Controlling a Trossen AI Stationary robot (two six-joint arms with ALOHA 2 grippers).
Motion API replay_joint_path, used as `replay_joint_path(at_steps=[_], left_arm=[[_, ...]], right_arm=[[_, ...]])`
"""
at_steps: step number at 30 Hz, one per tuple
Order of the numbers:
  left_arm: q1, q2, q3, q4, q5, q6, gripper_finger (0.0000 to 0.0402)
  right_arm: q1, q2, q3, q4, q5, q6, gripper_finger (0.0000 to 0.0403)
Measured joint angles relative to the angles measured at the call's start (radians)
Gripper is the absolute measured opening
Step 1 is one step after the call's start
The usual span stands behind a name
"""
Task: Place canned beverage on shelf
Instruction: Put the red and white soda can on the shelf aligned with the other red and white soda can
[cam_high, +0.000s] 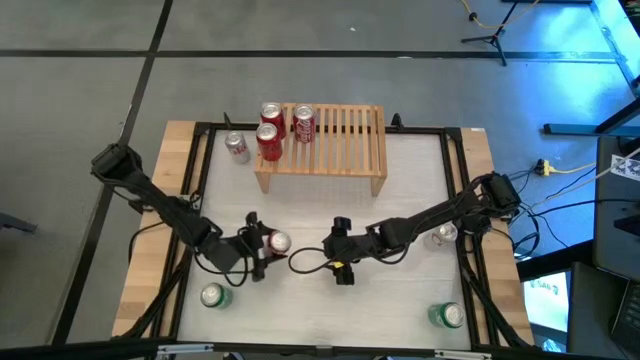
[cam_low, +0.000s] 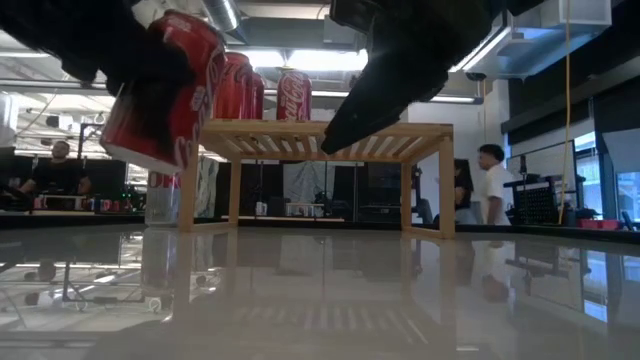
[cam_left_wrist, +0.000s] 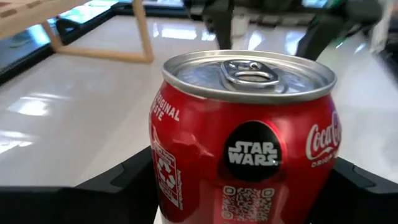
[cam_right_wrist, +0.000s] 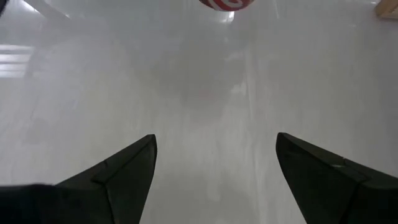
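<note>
My left gripper (cam_high: 262, 246) is shut on a red cola can (cam_left_wrist: 249, 137) and holds it above the table's near middle; the low view shows the can (cam_low: 165, 90) tilted in the air. The shelf (cam_high: 335, 140), a low rack of pale wood, stands at the far middle with three red cans (cam_high: 272, 118) on its left end. My right gripper (cam_high: 340, 252) hovers open just right of the held can, with bare table between its fingers (cam_right_wrist: 118, 180). My left gripper pinches the can's side wall (cam_left_wrist: 163, 186), around the middle of the body, between its two fingers (cam_left_wrist: 115, 183), one on either side. The fingers come from the table's left, slanting a little down. The can is lifted clear of the table and tilted, its top (cam_left_wrist: 249, 73) leaning away from the gripper.
A silver can (cam_high: 237, 147) stands on the table left of the shelf, and another (cam_high: 443, 235) stands by the right arm. Green cans stand near the front left (cam_high: 214, 296) and front right (cam_high: 448, 316). People (cam_low: 490, 185) show in the room beyond.
</note>
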Motion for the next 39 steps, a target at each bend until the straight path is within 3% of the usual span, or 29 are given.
replay_joint_path(at_steps=[5, 12, 21, 39], left_arm=[[0.021, 0.023, -0.077, 0.195, 0.048, 0.040, 0.0284], [0.062, 0.130, -0.082, 0.231, 0.046, 0.043, 0.0284], [0.093, 0.292, -0.082, 0.426, 0.072, 0.078, 0.0284], [0.096, 0.376, -0.079, 0.545, 0.105, 0.117, 0.0293]], right_arm=[[0.000, 0.000, -0.035, 0.054, 0.000, 0.000, 0.0326], [0.000, 0.000, -0.051, 0.092, 0.000, 0.001, 0.0326], [0.000, 0.002, -0.051, 0.090, 0.000, 0.000, 0.0326], [-0.001, 0.010, -0.051, 0.189, 0.005, -0.106, 0.0326]])
